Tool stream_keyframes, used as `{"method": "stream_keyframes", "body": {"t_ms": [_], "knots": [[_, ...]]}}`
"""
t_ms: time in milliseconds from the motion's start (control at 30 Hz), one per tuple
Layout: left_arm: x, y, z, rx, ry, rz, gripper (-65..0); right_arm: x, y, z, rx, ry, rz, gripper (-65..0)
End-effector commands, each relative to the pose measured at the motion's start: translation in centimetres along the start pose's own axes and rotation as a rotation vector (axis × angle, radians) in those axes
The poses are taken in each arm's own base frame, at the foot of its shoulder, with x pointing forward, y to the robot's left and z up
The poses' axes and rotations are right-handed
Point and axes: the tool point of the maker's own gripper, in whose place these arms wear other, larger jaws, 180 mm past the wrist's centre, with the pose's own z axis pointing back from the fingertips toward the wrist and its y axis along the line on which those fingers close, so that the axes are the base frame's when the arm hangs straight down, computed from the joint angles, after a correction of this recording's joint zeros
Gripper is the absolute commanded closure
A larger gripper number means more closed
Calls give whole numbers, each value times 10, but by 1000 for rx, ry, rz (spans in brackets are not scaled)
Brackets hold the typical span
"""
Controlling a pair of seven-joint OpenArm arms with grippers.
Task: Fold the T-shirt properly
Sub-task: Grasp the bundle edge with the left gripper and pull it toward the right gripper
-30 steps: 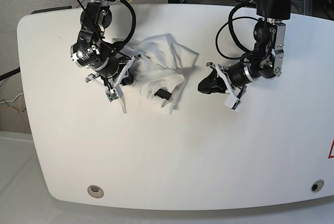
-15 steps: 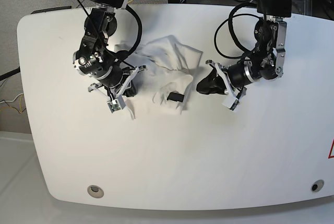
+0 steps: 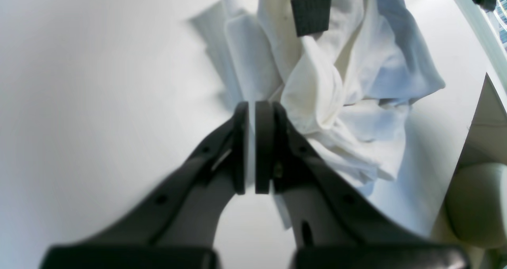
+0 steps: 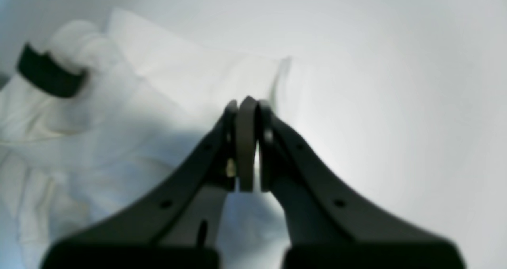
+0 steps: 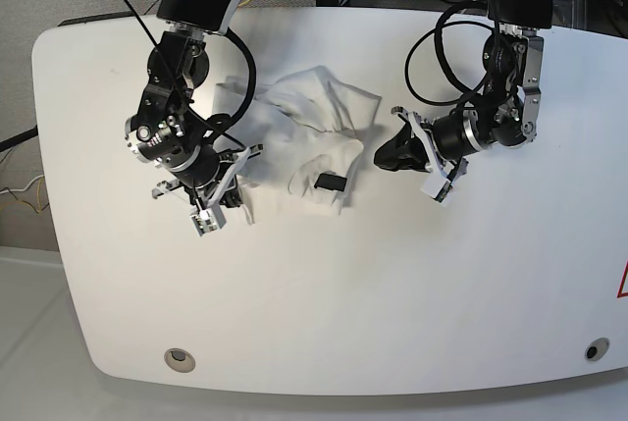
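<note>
One crumpled white cotton T-shirt (image 5: 309,141) with one small black tag (image 5: 331,183), bunched on the glossy white tabletop (image 5: 392,284) between my two grippers. My right gripper (image 5: 240,161) has slid down-left since earlier, jaws closed, nothing clearly pinched. My left gripper (image 5: 388,156) closed, empty, beside the shirt.

No readable text anywhere. The black tag (image 3: 311,14) on the T-shirt (image 3: 348,86) shows a plain dark face with no letters to make out, and in the right wrist view it's just a blur. At the right edge of the table (image 5: 392,303) in the base view there's a sliver of a red triangle sign (image 5: 622,284), cut off by the frame, its content not legible.
</note>
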Motion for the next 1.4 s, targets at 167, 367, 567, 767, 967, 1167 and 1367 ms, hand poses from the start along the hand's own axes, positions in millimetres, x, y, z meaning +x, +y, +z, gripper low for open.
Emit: {"method": "stream_keyframes", "body": {"t_ms": [167,367,567,767,967,1167,1367], "knots": [[20,-15,-7,-41,-69,-5,-12,31,-13,-1,-10,-65,31,0],[16,-36,-23,-88,-35,15,-12,32,-12,-14,18,-43,17,0],[40,-62,-27,-123,-78,-42,-12,30,-2,-27,59,-7,55,0],[67,-89,-24,-146,-120,-103,-12,36,10,-31,87,2,128,0],[85,-99,-22,-137,-113,-140,-12,41,16,-37,106,10,151,0],[87,-110,-27,-155,-111,-124,-12,40,13,-49,125,40,134,0],[78,-116,-31,-170,-104,-92,-12,47,5,-50,117,5,137,0]]}}
